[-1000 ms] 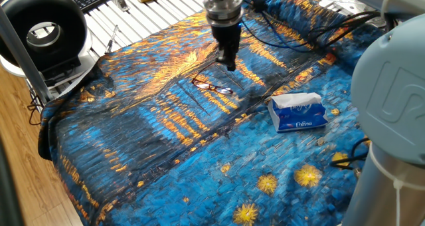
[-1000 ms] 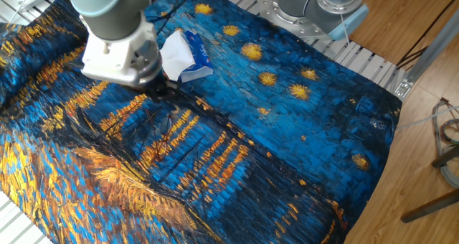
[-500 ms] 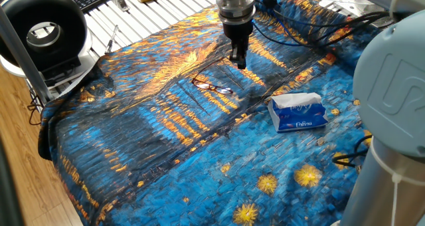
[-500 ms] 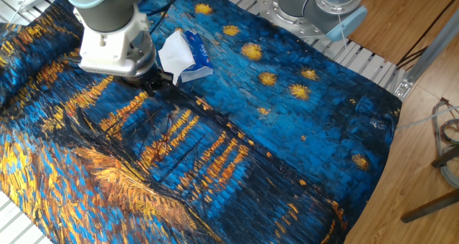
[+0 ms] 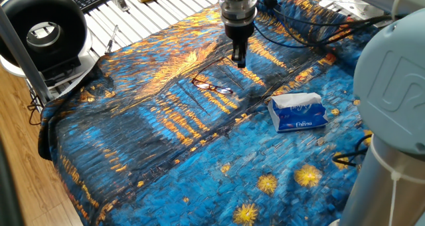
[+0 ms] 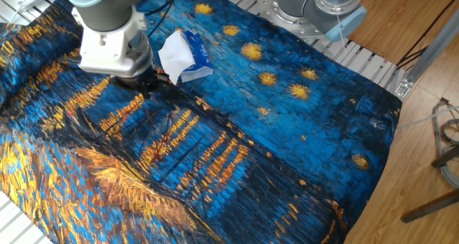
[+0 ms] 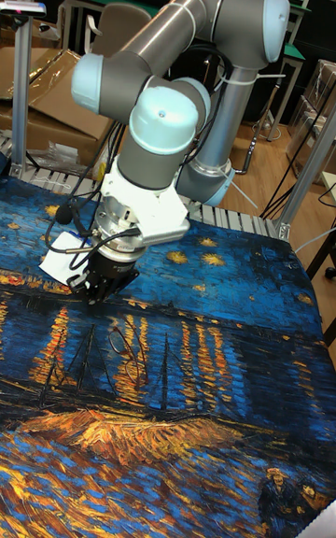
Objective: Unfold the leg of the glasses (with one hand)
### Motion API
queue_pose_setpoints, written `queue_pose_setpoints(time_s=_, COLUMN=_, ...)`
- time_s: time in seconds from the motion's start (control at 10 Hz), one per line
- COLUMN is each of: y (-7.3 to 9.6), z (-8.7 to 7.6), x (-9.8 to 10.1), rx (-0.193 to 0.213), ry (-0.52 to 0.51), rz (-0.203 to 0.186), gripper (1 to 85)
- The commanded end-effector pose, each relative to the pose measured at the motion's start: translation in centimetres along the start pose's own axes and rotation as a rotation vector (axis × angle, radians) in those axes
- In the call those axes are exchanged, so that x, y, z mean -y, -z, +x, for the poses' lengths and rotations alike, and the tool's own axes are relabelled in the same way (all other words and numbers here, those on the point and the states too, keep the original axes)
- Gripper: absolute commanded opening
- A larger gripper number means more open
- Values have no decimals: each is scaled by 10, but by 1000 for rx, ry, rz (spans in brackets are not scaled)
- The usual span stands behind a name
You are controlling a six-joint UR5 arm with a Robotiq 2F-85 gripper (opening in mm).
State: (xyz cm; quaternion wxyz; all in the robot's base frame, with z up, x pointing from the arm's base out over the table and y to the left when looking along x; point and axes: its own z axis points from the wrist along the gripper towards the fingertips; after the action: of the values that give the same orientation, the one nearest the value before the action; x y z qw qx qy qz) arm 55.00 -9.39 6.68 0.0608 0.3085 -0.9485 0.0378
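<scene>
The glasses [image 5: 212, 86] lie on the blue-and-orange painted cloth [image 5: 166, 146], a thin dark frame with clear lenses. My hand, the black two-fingered gripper [image 5: 238, 60], hangs above the cloth behind and to the right of the glasses, not touching them. Its fingers point down, look pressed together and hold nothing. In the other fixed view the gripper [image 6: 147, 82] is mostly covered by the arm's wrist, and I can just pick out the glasses there. The tall fixed view shows the gripper [image 7: 98, 293] just over the cloth.
A blue-white tissue pack [image 5: 298, 113] lies to the right of the glasses, also visible as the tissue pack [image 6: 183, 54] beside the wrist. Black cables [image 5: 299, 33] run over the far cloth. A bulky grey arm segment [image 5: 392, 106] fills the right edge.
Over the last second the gripper has shifted right and away from the glasses, and is still moving slowly. The glasses and tissue pack have not moved.
</scene>
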Motion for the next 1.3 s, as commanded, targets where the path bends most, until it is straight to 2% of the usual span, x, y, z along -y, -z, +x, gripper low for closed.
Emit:
queue_pose_setpoints(time_s=0.0, y=-12, z=-12, x=3, rx=39, ry=9, rz=8, gripper=10)
queue_pose_setpoints(time_s=0.7, y=-27, z=-17, x=7, rx=52, ry=24, rz=22, gripper=10)
queue_pose_setpoints(time_s=1.2, y=-33, z=-29, x=-2, rx=66, ry=30, rz=4, gripper=10)
